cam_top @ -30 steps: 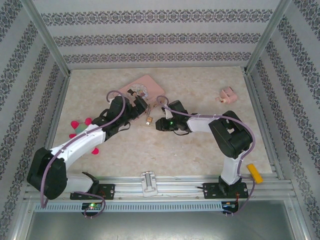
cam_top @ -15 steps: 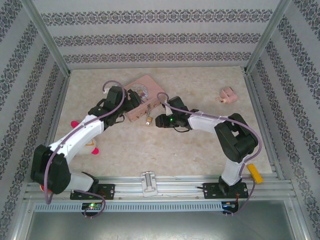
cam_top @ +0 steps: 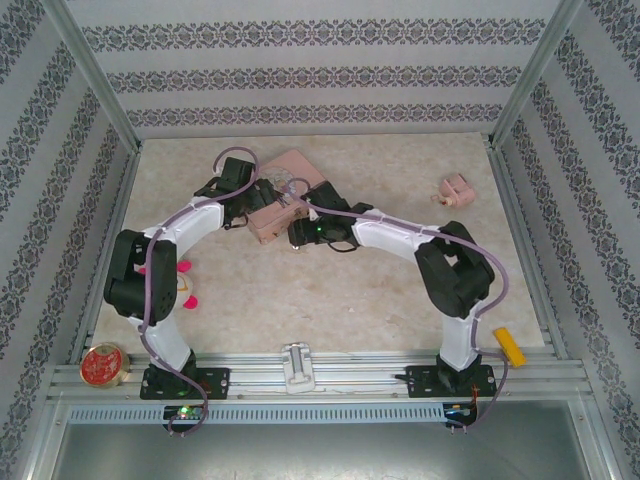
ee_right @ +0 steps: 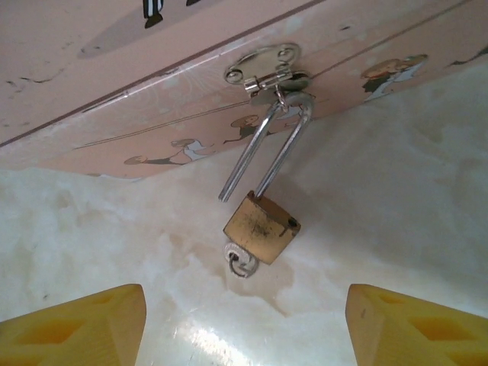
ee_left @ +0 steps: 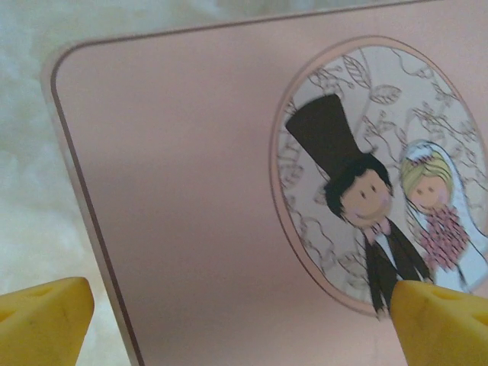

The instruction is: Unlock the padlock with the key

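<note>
- Padlock point(ee_right: 261, 226), tiny and brass-gold with a thin silvery U-shaped shackle: you will find it just ahead of your right claw point(ee_right: 248, 328), about midway between its two fingers, low over the marbled beige tabletop point(ee_right: 396, 191). You cannot tell whether it touches the surface.
- Its shackle point(ee_right: 278, 145) passes through the silvery hasp point(ee_right: 267, 69) on the front wall of the pink rectangular tin point(ee_right: 114, 91), which stands beyond the padlock from that claw. One shackle leg sits in the brass body; the other ends free beside it.
- The small metal key point(ee_right: 240, 261) sticks out of the padlock's underside, on the side nearest your right claw, with only its silvery head showing.
- Your right claw is released. Its yellow fingertips point(ee_right: 76, 324) stand wide apart with nothing between them, clear of padlock and key.
- Your left claw point(ee_left: 244, 328) is released too, spread wide over the tin's lid. The oval cartoon of a top-hatted groom and a bride point(ee_left: 374, 175) lies ahead of it, toward its right finger.
- The tin's lid is down on the box, so you cannot tell what is inside.
- In the overhead view, a small pink lump point(cam_top: 457, 188) lies well off to the right of the right claw.
- A flat round red object point(cam_top: 103, 365), perhaps a lidded tin, sits far behind the left claw beside that arm's base. Its contents are hidden.
</note>
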Controlling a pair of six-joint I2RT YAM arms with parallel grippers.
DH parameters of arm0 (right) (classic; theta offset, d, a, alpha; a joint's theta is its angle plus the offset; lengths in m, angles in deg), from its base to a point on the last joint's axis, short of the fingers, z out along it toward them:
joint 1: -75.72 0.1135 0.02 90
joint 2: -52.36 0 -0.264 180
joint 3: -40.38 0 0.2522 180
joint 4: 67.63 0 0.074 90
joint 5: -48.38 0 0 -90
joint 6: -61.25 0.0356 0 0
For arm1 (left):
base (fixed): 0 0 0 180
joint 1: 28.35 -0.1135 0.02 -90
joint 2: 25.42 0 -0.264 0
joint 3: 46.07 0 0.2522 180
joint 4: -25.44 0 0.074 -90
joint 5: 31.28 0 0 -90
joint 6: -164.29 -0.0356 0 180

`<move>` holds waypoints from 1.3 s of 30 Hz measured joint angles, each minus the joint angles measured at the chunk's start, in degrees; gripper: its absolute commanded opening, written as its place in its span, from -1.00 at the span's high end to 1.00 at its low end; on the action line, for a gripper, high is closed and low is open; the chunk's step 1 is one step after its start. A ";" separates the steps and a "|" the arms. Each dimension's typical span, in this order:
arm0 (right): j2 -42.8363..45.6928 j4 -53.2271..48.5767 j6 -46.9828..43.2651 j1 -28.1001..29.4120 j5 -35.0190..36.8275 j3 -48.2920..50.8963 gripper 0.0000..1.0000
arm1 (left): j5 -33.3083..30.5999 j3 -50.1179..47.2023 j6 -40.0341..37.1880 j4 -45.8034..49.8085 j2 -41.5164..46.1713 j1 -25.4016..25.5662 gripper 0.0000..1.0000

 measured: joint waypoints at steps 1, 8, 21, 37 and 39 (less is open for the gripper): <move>-1.05 -0.70 -0.44 0.28 0.59 -1.03 -0.42 | -0.13 0.00 -0.42 -0.52 -0.39 -0.24 -0.99; -7.98 -5.09 -2.62 1.29 4.26 -7.85 -0.42 | -0.13 3.23 -3.50 -2.67 -4.94 -1.38 -0.99; -14.93 -6.71 -4.22 0.98 6.25 -14.03 -0.17 | 4.55 7.63 -6.60 -7.10 -10.36 -2.38 -0.74; -13.79 -4.39 -1.16 -0.48 7.50 -11.54 -0.18 | 4.66 7.63 -6.86 -7.06 -10.38 -2.49 -0.63; -13.14 -4.52 -0.26 -0.55 9.51 -10.67 -0.18 | 4.68 7.63 -6.86 -7.08 -10.38 -2.49 -0.63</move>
